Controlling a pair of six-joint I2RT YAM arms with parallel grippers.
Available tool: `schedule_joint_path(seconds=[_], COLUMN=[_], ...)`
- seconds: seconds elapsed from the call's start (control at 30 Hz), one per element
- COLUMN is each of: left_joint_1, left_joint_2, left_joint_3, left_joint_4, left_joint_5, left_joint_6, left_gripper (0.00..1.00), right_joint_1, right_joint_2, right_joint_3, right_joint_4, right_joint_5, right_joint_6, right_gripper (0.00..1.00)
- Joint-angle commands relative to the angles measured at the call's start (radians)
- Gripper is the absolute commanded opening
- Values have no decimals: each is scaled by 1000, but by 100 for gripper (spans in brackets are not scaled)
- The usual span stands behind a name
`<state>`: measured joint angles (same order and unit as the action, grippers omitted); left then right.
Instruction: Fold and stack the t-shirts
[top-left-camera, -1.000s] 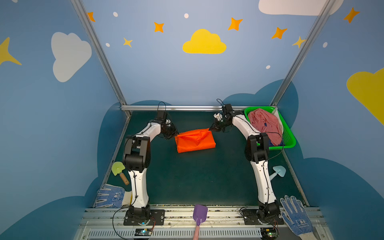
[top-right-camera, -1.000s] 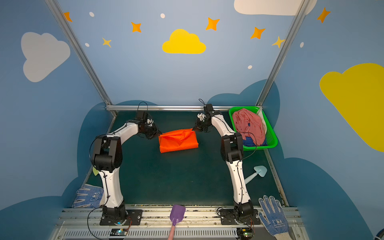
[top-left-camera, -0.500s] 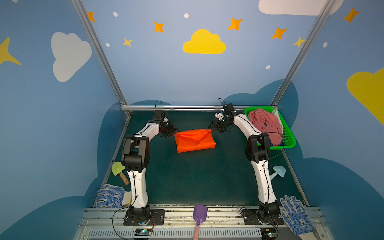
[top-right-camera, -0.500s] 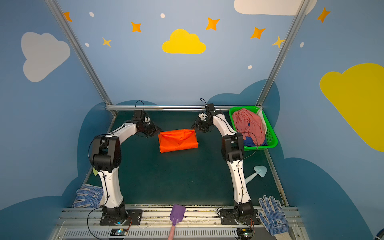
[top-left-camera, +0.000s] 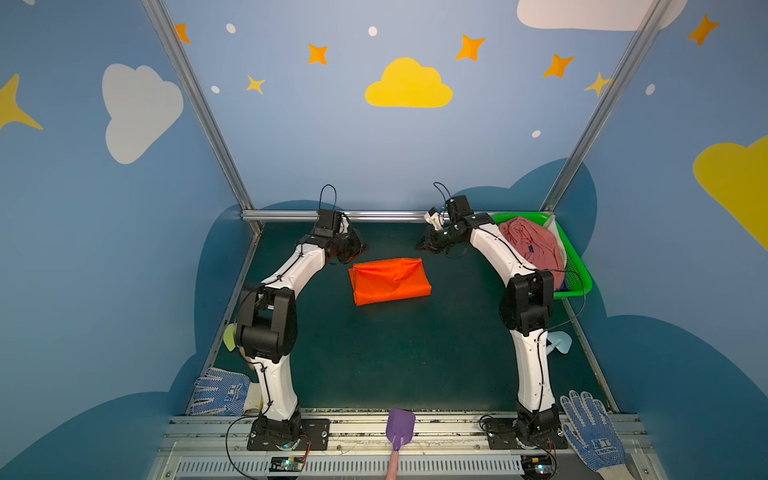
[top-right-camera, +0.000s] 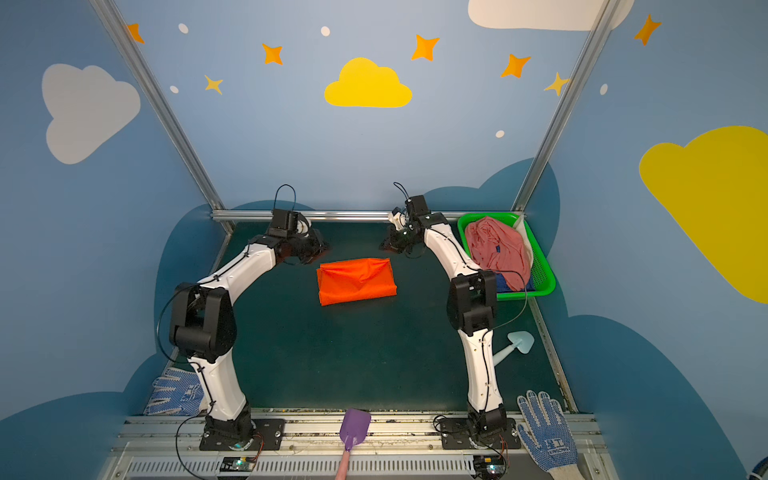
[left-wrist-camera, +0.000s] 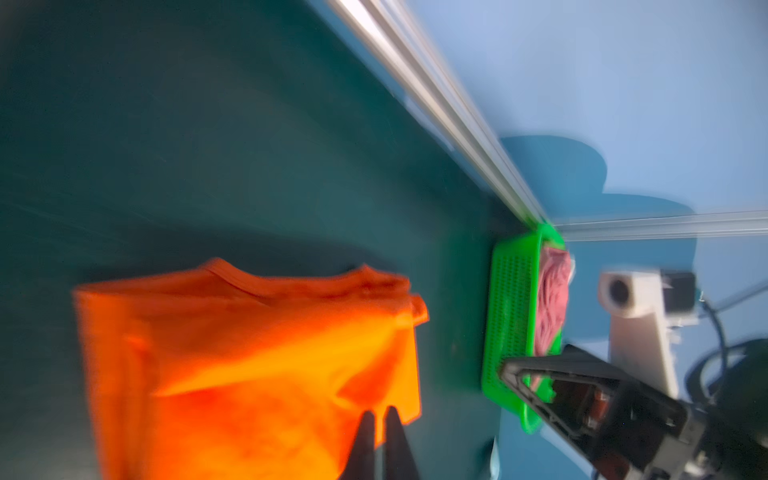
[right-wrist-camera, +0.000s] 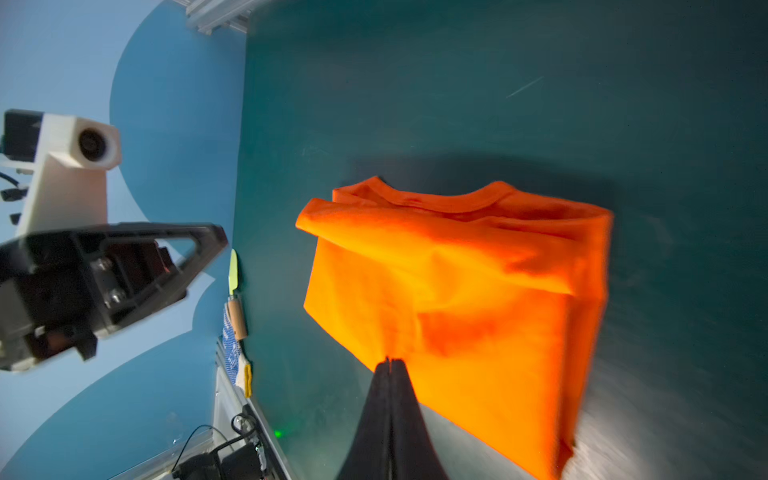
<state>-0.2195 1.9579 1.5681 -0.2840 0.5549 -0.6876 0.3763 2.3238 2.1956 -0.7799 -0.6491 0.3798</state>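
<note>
The orange t-shirt (top-left-camera: 390, 280) (top-right-camera: 356, 280) lies folded into a rectangle mid-table, its collar edge toward the back. My left gripper (top-left-camera: 360, 248) (left-wrist-camera: 379, 415) hovers just off the shirt's far left corner, shut and holding nothing. My right gripper (top-left-camera: 420, 246) (right-wrist-camera: 390, 361) hangs off the far right corner, jaws pressed together and empty. A dusty pink t-shirt (top-left-camera: 532, 245) is bunched in the green basket (top-left-camera: 577, 270) at the back right. A bit of the dark blue t-shirt (top-right-camera: 502, 281) shows beneath it.
Blue-dotted gloves lie at the front left (top-left-camera: 220, 392) and front right (top-left-camera: 592, 428). A purple scoop (top-left-camera: 400, 426) sits on the front rail, a pale blue one (top-left-camera: 559, 343) by the right arm, a yellow-green one (top-left-camera: 229, 336) behind the left arm. A metal rail (top-left-camera: 374, 215) bounds the back.
Both grippers opened, let go of the orange shirt's far corners, rose away from it, then shut again. The shirt now lies free on the table.
</note>
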Motion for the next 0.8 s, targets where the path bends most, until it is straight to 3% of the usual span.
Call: schedule_joint_path(seconds=[0.0, 0.23, 0.5, 0.67, 0.77], left_joint_1=[-32, -27, 30, 51, 54], left_joint_2=[91, 245, 348, 398, 401], left_joint_3=[-3, 41, 67, 108, 133], left_joint_4=[15, 123, 261, 255, 213], left_joint_5=[96, 149, 165, 179, 189], left_joint_6=[-25, -70, -157, -161, -139], left_gripper=[5, 5, 5, 5, 5], right_joint_1=[19, 33, 67, 81, 90], right_joint_2=[92, 153, 15, -68, -105], right_joint_3=[31, -31, -361, -545, -584], right_joint_4=[7, -17, 83, 153, 160], right_joint_5=[-50, -35, 17, 26, 26], right_joint_6=[13, 13, 20, 49, 54], right_gripper=[0, 0, 0, 0, 7])
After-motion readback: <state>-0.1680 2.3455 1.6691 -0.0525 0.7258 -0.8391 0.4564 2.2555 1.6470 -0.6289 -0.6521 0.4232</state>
